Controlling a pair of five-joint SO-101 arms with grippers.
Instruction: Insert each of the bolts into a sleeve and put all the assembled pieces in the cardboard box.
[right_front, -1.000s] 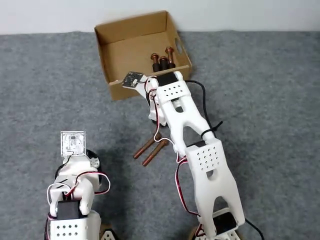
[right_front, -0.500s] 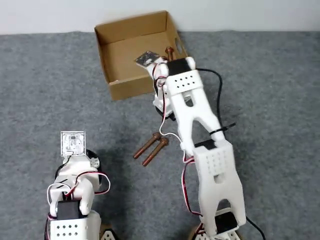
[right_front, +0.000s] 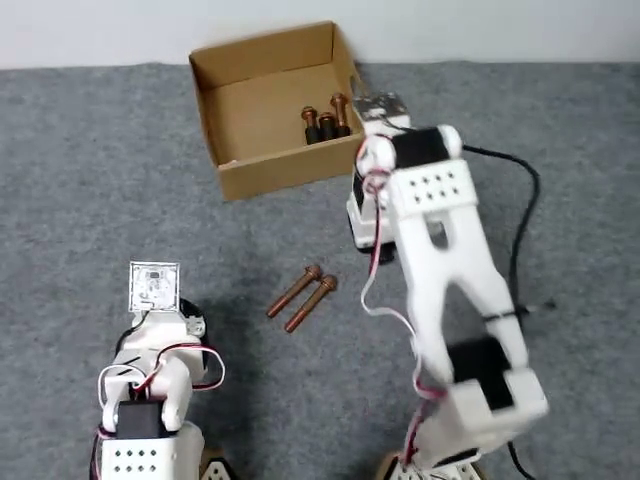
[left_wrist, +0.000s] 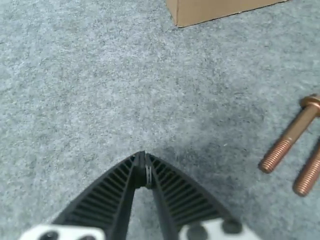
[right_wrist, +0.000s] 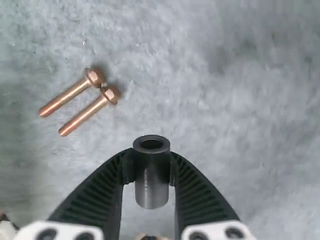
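In the left wrist view the cardboard box (left_wrist: 220, 10) is cut by the edge to one bottom corner, and the bolt (left_wrist: 307, 176) farther from it runs out of frame. In the high view the right arm (right_front: 440, 240), just beside the box, hides the right gripper (right_wrist: 150, 156) and its sleeve (right_wrist: 151, 180).

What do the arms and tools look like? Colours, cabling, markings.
Left arm and right arm: white plastic shells with grids of small holes, black servo blocks, loose red, white and black wires. A thicker black cable runs along the right one. Left tool and right tool: black ribbed fingers on white bases.
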